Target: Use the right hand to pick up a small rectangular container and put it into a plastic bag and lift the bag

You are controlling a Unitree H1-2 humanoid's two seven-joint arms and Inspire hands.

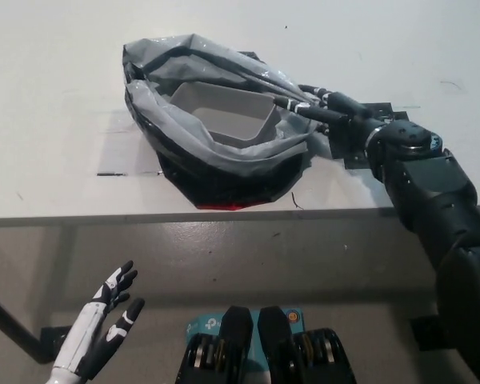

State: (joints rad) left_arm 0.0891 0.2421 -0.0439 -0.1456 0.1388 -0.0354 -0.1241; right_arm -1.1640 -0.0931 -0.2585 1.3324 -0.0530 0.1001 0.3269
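Observation:
A grey-and-black plastic bag (216, 164) lies open on the white table (56, 96). Inside it sits the small rectangular grey container (224, 112), upright, with its empty inside showing. My black right hand (328, 108) is at the bag's right rim, open, its fingers stretched out along the folded plastic and touching it. My white left hand (108, 316) rests open at the lower left, below the table's front edge.
A black patch (348, 148) lies on the table under my right wrist. The table's front edge (104, 214) runs across the middle of the picture, with grey floor below it. A dark table leg (12, 328) shows at the lower left.

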